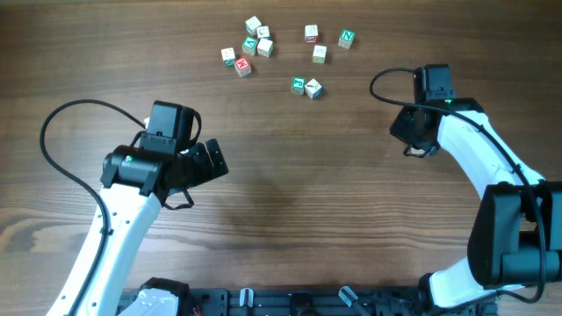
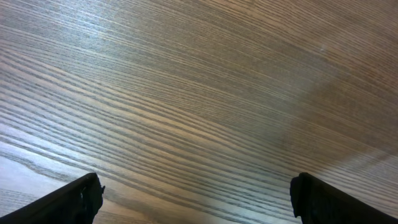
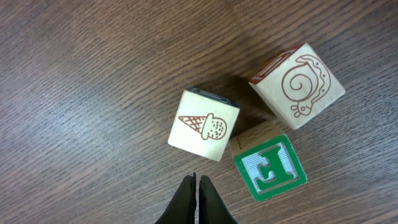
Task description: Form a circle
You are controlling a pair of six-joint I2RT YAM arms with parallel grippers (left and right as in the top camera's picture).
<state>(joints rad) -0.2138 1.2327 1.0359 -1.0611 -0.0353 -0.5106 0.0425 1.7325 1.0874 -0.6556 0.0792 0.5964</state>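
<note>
Right wrist view has the right claw (image 3: pixel 196 199) pinched fully closed with nothing in it, tips hovering just below a tight bunch of three little wooden cubes: the ice cream cube (image 3: pixel 204 124), the snail cube (image 3: pixel 297 84) and the green letter cube (image 3: pixel 270 168). The ice cream and green ones look like they're touching at a corner, the snail one sits just beside them.

These are going to be light, hard and stiff, so no worry about crushing, but painted faces could slip, and a nudge will probably skate or spin them. I'd grab across two flat opposite faces, or just push with the closed tips.

The left claw (image 2: pixel 196 199) is wide open over bare bench (image 2: pixel 199 93), holding nothing.

From overhead, the scatter of cubes (image 1: pixel 263 44) sits toward the far side, no ring formed yet. Loads of open wood nearer the arms for laying out a circle; only the far edge looks close.
</note>
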